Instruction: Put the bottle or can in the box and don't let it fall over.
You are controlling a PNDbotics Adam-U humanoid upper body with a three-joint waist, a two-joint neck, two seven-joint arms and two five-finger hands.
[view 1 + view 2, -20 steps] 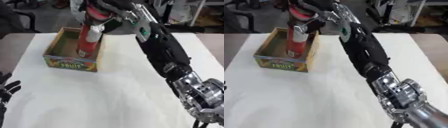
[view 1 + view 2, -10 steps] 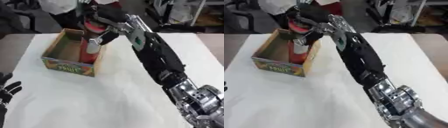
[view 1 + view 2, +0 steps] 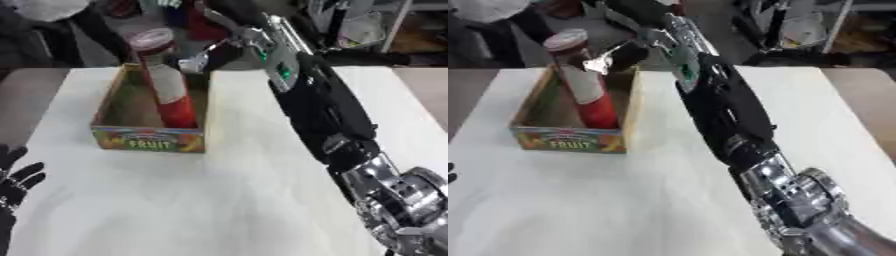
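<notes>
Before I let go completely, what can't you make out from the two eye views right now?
- Bottle base: hidden by the box front wall, so its footing is unclear.
- Right hand: blurred against the dark background; contact with the bottle unclear.
- Left hand: cut off by the left eye view's lower-left corner.
- Bottle label: blurred.

A table (image 3: 219, 200) covered in white is filling most of the frame, running from the lower edge up to the dark background. A cardboard box (image 3: 149, 139) with a colourful front reading FRUIT is sitting directly on it, in the upper left of the frame. The white surface is showing faint creases toward the lower centre.
</notes>
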